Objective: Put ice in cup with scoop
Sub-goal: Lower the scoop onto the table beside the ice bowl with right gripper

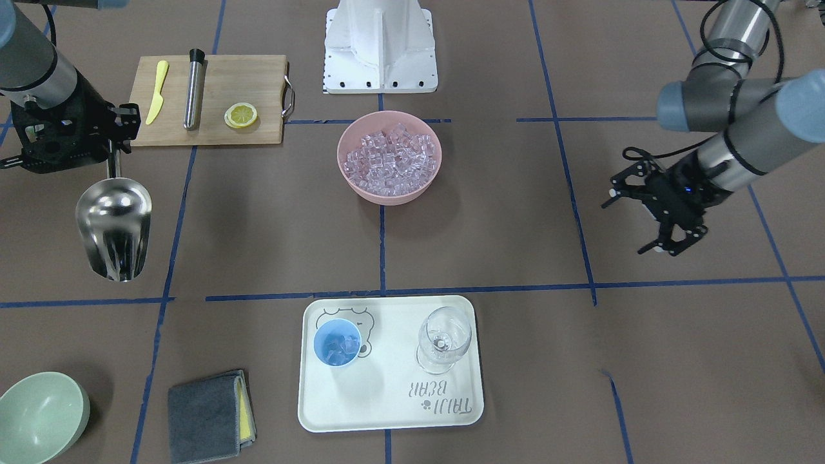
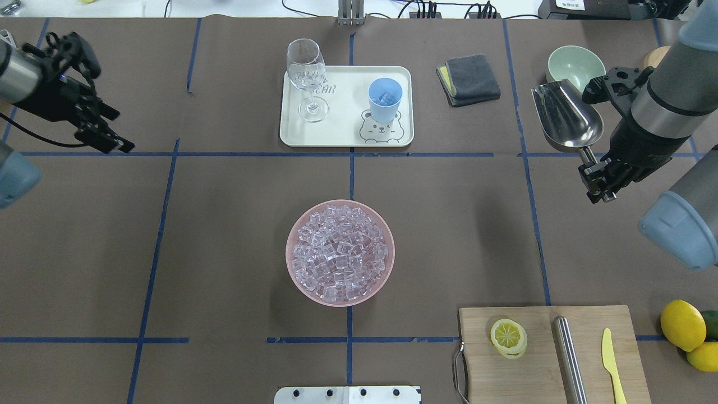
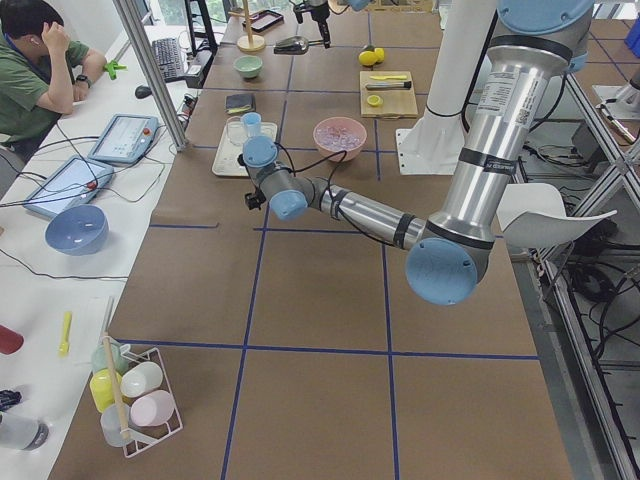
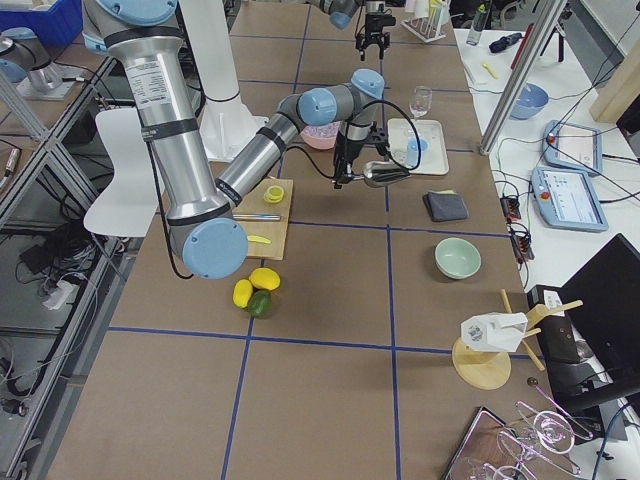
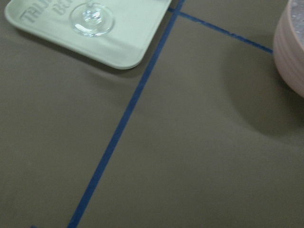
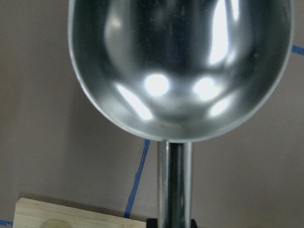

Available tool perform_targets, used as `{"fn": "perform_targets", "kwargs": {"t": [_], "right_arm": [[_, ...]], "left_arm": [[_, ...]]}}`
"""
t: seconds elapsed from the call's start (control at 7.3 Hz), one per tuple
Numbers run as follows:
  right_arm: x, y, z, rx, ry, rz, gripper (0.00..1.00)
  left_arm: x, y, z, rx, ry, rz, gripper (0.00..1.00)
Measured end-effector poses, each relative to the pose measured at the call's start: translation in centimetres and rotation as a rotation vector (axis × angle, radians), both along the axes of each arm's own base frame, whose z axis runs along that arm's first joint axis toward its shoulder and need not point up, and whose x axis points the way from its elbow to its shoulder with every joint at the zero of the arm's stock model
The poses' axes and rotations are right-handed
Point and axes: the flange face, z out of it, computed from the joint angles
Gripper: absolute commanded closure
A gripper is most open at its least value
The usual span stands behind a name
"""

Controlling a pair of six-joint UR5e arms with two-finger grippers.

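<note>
While the right gripper pinches the empty scoop by its thin handle, well apart from the ice in the pink bowl, the left gripper hangs spread. Risk: scoop mouth looks wider than the cup on the tray, so cubes could spill.

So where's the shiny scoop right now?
In the overhead view the scoop is on the right side, held up by the right end effector, close to the green bowl and the grey cloth.
</note>
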Motion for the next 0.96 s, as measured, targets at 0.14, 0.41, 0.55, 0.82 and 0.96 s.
{"fn": "perform_targets", "kwargs": {"t": [0.14, 0.41, 0.55, 0.82, 0.96], "right_arm": [[0.1, 0.1, 0.3, -0.003, 0.002, -0.002, 1.00], [0.1, 0.2, 1.2, -0.010, 0.010, -0.011, 1.00], [0.0, 0.1, 1.6, -0.012, 0.013, -0.020, 1.00], [-0.2, 0.0, 2.0, -0.015, 0.016, -0.027, 1.00], [-0.3, 0.0, 2.2, -0.018, 0.015, -0.029, 1.00]], "left_arm": [[-4.7, -1.1, 1.9, -0.047, -0.047, -0.095, 0.00], [-13.7, -0.8, 7.2, -0.182, -0.137, -0.264, 0.00], [-17.2, -0.6, 9.2, -0.279, -0.172, -0.321, 0.00], [-22.5, 0.6, 11.8, -0.520, -0.240, -0.399, 0.00], [-23.7, 2.0, 13.3, -0.589, -0.267, -0.404, 0.00]]}}
